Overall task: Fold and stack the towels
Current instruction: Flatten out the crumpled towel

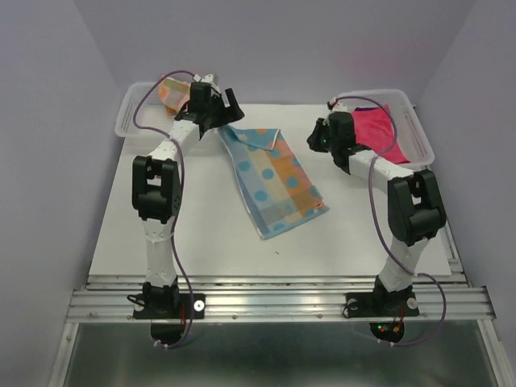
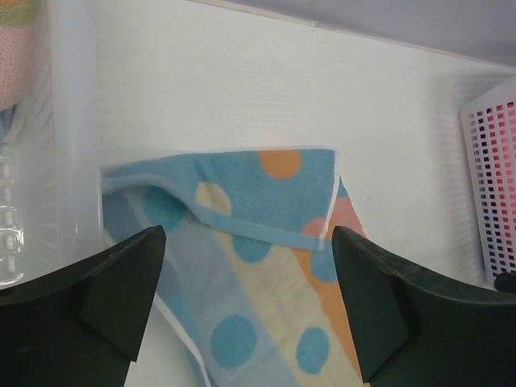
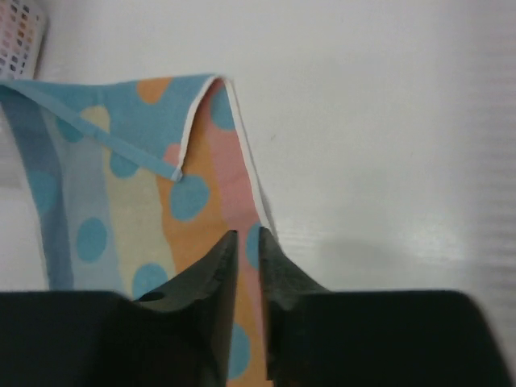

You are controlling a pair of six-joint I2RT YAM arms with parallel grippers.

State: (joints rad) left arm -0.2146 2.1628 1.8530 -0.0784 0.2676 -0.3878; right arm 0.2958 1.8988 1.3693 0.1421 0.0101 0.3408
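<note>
A light-blue towel (image 1: 278, 181) with blue dots and orange, yellow and pink stripes lies spread out on the middle of the white table, with only its far edge flopped over. My left gripper (image 1: 222, 113) hovers over its far left end, jaws wide open; in the left wrist view the towel (image 2: 266, 185) shows between the spread fingers of that gripper (image 2: 248, 235), which hold nothing. My right gripper (image 1: 316, 137) hangs beside the towel's far right edge. In the right wrist view this gripper (image 3: 248, 234) has only a narrow gap between its jaws, and the towel (image 3: 137, 201) lies below, not pinched.
A white mesh basket (image 1: 133, 113) at the back left holds an orange-patterned towel (image 1: 171, 93). A second basket (image 1: 419, 137) at the back right holds a bright pink towel (image 1: 379, 125). Purple cables run along both arms.
</note>
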